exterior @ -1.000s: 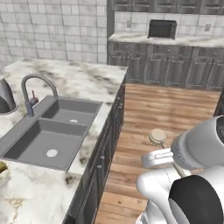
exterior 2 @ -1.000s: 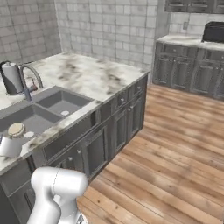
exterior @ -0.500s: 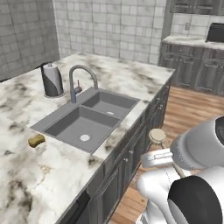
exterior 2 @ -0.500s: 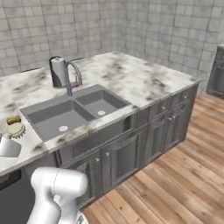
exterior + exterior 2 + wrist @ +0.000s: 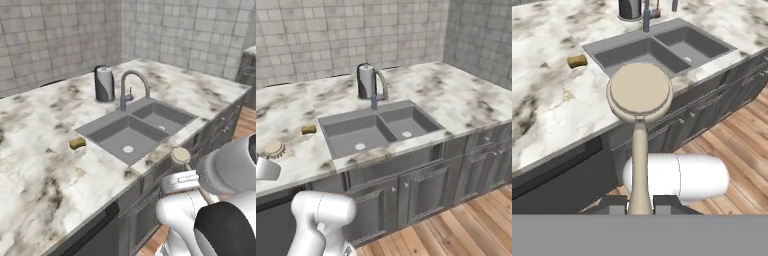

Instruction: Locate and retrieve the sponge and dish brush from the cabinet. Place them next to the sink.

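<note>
Currently I find the pincer (image 5: 640,202) pinching the dish brush (image 5: 640,95) by its handle, the round head raised in front of the hand camera, over the bench (image 5: 40,150) edge in that view. From the left base view I see the brush head (image 5: 180,155) beside the bench front, near the sink (image 5: 135,127). I note the sponge (image 5: 77,143) lying on the marble just left of the basin. A kettle (image 5: 365,81) stands behind the tap (image 5: 376,87).
</note>
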Controlling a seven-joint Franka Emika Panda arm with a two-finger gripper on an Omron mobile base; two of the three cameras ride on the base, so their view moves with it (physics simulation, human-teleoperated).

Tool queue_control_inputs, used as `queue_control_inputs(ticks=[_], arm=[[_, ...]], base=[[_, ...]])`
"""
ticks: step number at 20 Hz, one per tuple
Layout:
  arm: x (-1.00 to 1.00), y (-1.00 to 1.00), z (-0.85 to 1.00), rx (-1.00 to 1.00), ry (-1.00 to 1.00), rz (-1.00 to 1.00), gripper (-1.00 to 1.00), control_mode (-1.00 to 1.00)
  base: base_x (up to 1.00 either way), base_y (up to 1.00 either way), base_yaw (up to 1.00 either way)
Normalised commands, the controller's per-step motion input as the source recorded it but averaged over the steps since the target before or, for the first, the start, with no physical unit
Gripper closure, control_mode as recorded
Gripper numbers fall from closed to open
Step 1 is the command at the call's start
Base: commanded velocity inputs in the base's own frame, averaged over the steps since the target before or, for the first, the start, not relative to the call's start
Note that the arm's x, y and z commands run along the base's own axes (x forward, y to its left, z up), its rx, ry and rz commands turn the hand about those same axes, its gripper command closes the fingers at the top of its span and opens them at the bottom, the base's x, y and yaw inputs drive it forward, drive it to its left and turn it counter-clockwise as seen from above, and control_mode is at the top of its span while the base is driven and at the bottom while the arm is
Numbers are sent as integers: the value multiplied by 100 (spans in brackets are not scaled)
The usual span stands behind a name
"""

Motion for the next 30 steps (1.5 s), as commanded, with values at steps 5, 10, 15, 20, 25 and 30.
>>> queue_control_inputs(ticks=[5,10,15,20,25,30], arm=[[0,0,0,0,0,0,100,100],[0,0,0,0,0,0,100,100],[0,0,0,0,0,0,100,100],[0,0,0,0,0,0,100,100],[0,0,0,0,0,0,100,100],[0,0,0,0,0,0,100,100]], base=[[24,-2,43],[40,-14,32],[50,-29,7],[59,-49,15],[62,-30,18],[50,23,20]])
